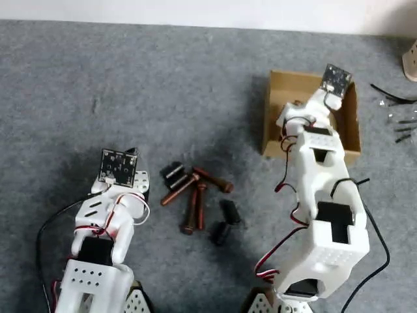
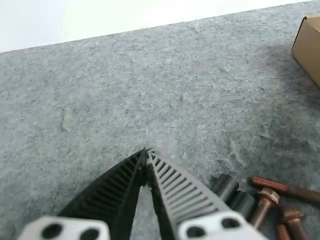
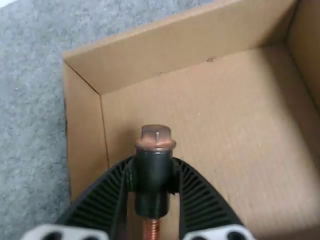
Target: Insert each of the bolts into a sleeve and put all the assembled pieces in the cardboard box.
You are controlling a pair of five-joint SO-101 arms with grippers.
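**Bolt (image 3: 156, 137) in sleeve (image 3: 150, 192) over the cardboard box (image 3: 175, 55)**

The right gripper (image 3: 152, 167) is pinching the sleeve above the box; the left gripper (image 2: 146, 154), claw pressed together, is hovering near the loose bolts (image 1: 195, 195) and loose sleeves (image 1: 225, 222) on the grey mat (image 1: 78, 98).

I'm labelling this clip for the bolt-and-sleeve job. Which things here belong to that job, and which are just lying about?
Job:
loose bolts
black sleeves
cardboard box
sleeved bolt, held over the box by the right end effector
left end effector, shut, near the pile

Lying about:
dark wires and small bits by the right edge
pale object at the far right
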